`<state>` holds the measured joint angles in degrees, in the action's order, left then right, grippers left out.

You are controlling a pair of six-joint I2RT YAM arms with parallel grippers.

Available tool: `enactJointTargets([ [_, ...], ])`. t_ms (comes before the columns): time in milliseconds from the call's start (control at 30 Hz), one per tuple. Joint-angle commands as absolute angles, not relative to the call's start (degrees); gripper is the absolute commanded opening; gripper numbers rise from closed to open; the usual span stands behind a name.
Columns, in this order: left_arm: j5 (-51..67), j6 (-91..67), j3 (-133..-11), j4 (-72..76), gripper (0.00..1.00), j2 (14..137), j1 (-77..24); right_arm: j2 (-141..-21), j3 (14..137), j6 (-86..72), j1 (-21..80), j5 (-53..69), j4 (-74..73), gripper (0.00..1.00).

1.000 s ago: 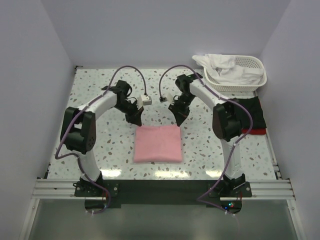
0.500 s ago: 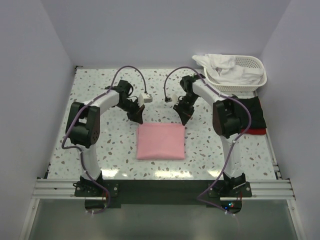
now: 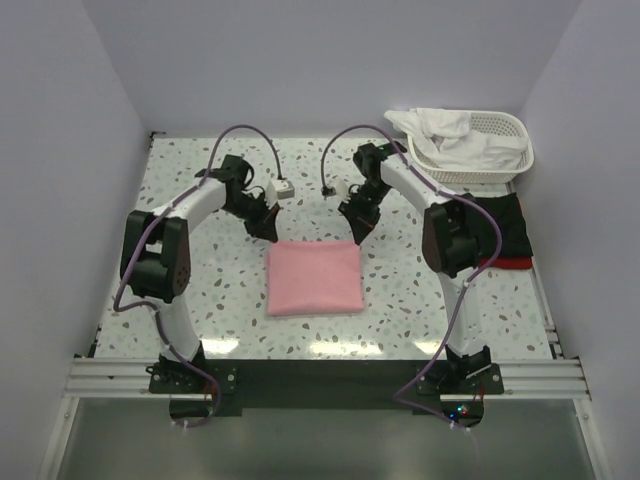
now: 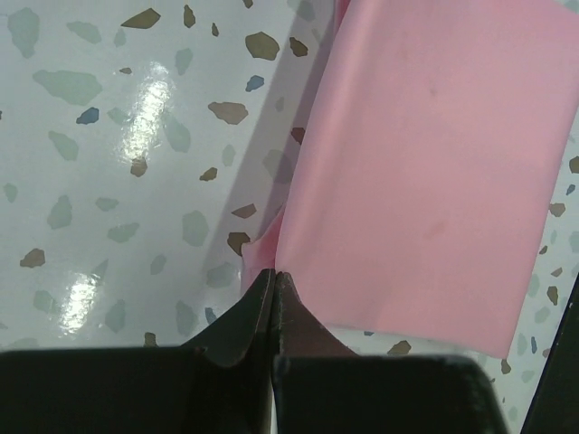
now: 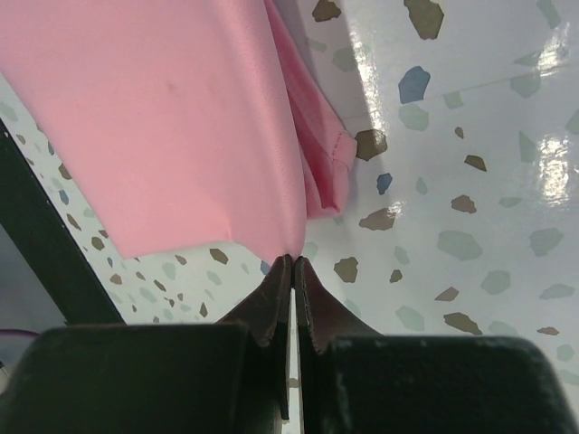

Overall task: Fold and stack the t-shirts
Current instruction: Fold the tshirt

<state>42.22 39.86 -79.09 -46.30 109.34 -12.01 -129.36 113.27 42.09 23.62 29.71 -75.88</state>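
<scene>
A light pink t-shirt (image 3: 313, 278) lies folded into a rectangle in the middle of the table. My left gripper (image 3: 268, 236) is shut at its far left corner. In the left wrist view the tips (image 4: 274, 274) pinch the pink cloth (image 4: 425, 154), which is pulled up to them. My right gripper (image 3: 357, 238) is shut at the far right corner. Its tips (image 5: 294, 260) pinch the pink cloth (image 5: 172, 117), with folded layers showing beside them. A black t-shirt (image 3: 505, 225) lies folded on a red one (image 3: 512, 263) at the right edge. White t-shirts (image 3: 445, 135) fill the basket.
A white lattice basket (image 3: 505, 160) stands at the far right corner of the speckled table (image 3: 190, 280). The folded black and red stack lies just in front of it, close to the right arm's elbow. Walls close in the table on three sides.
Both grippers kept their pinch on the pink shirt's far corners. They dragged it slightly right, then back left and a little farther from the arms' bases.
</scene>
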Motion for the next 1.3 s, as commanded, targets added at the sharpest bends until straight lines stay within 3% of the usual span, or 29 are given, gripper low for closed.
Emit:
enactJointTargets([
  [0, 43.16, 41.75, -77.35, -47.9, 0.0, 104.95, -10.37, -127.35, 116.28, 42.01, 24.52, 31.82, -77.96, 0.0],
  [367, 42.1, 43.33, -75.59, -49.48, 0.0, 105.3, -7.74, -129.64, 119.7, 41.48, 24.7, 34.27, -78.05, 0.0],
  [767, 42.19, 46.84, -71.9, -55.55, 0.0, 97.56, -7.65, -126.73, 117.86, 44.21, 25.49, 35.51, -77.18, 0.0],
  [1267, 33.14, 32.08, -68.03, -40.53, 0.0, 109.32, -4.83, -134.91, 117.77, 35.08, 27.6, 26.9, -64.61, 0.0],
])
